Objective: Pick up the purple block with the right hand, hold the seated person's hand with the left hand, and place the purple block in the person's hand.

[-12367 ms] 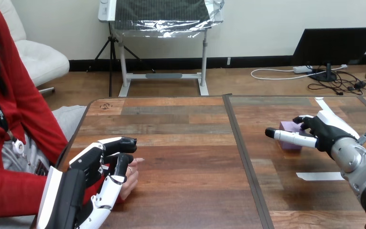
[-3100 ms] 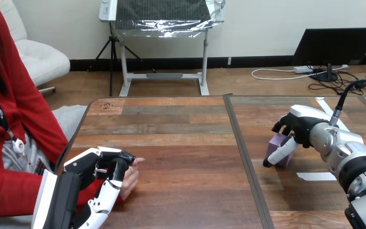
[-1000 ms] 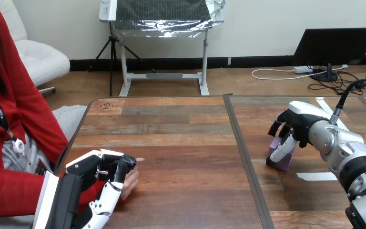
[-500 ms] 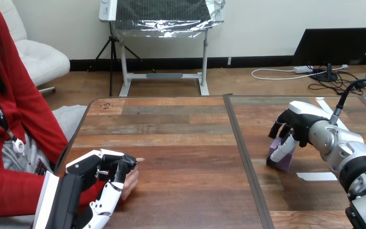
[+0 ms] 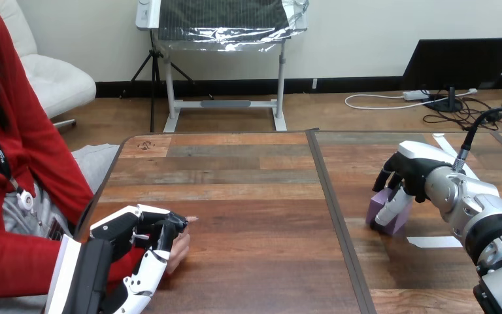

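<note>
Head view: purple block [image 5: 374, 210] on right half of tabletop [image 5: 248, 196], shifted slightly right since half second ago, seems not yet lifted. Right hand [image 5: 410, 174] over it, fingers [image 5: 391, 208] curled, pinching block. Grip doesn't look settled yet. Left hand [image 5: 127, 235] still curled in the air above person's hand [image 5: 182, 245]

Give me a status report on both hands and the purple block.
Left hand curled in the air above the person's hand. Right hand curled on the purple block, right half of the table. Nothing between the two hands.
</note>
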You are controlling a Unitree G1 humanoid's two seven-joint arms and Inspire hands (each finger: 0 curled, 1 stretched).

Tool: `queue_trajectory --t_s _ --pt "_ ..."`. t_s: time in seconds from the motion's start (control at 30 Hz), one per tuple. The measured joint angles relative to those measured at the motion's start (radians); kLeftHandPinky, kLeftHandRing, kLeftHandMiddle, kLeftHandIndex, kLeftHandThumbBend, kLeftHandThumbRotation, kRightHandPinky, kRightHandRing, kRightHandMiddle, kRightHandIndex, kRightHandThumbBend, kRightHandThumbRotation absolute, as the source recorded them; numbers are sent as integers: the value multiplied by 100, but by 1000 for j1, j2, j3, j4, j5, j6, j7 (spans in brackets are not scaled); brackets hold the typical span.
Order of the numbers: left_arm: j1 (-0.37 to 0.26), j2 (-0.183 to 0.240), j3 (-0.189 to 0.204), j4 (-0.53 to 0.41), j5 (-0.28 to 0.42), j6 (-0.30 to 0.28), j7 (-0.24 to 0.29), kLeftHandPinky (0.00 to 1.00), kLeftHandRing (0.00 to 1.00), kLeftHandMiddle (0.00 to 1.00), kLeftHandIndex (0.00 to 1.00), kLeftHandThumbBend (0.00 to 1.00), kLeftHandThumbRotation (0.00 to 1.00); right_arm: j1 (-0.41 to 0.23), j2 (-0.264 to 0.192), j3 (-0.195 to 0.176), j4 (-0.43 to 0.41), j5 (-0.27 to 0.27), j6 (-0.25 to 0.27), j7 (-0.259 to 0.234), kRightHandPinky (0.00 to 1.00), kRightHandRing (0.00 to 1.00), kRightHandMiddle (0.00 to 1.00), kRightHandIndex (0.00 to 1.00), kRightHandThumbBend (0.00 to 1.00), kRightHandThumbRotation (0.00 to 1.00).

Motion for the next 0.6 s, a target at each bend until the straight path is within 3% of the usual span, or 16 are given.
queue_trajectory --t_s 0.6 --pt "0 0 1 0 1 0 1 47 60 63 52 20 64 0 0 7 0 -9 14 49 64 74 77 77 90 19"
